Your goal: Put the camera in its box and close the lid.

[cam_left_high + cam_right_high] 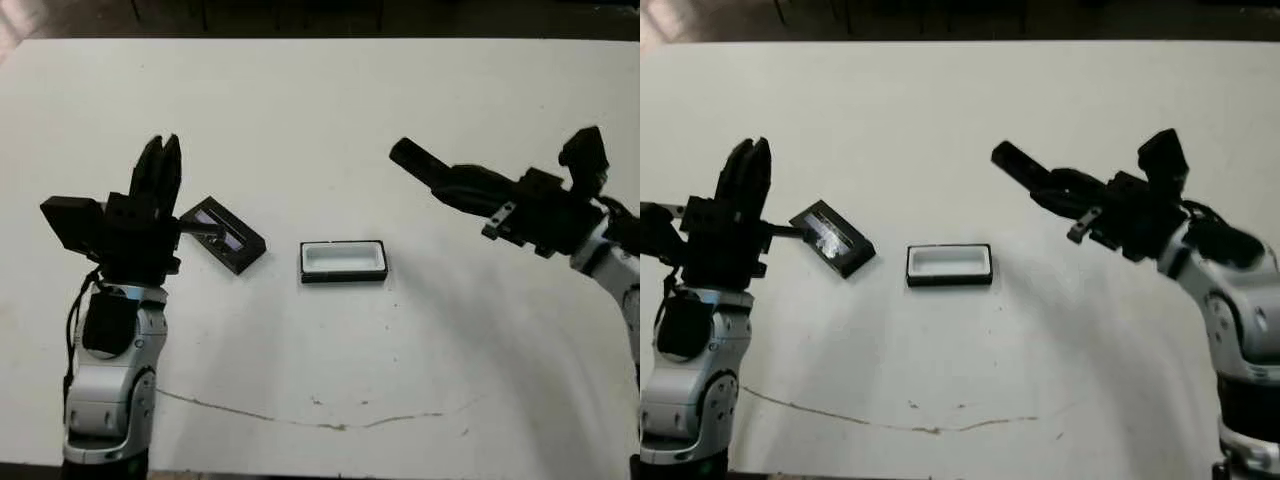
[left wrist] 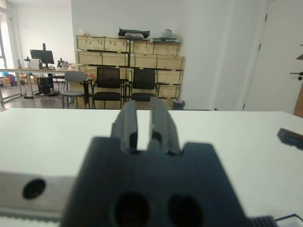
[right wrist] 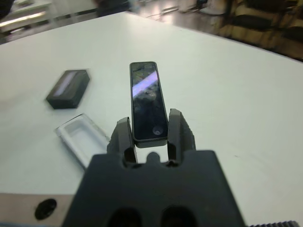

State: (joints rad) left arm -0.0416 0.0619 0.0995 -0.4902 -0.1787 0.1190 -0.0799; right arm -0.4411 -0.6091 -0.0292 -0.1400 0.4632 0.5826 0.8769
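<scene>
Black and slim, the bar-shaped camera [image 3: 147, 101] sits clamped in the right claw [image 3: 148, 134], held above the white surface [image 1: 320, 110]. Below and to its left lies the small black white-lined box [image 1: 343, 261], open. Left of that rests the black lid with a glossy strip [image 1: 224, 235], beside the left claw [image 2: 144, 124], whose fingers are nearly together, holding nothing.

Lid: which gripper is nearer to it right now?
Left. The left gripper points forward, nearly level, right beside the lid, at its left end. The right gripper, holding the camera, is up across the table, beyond the box.
</scene>
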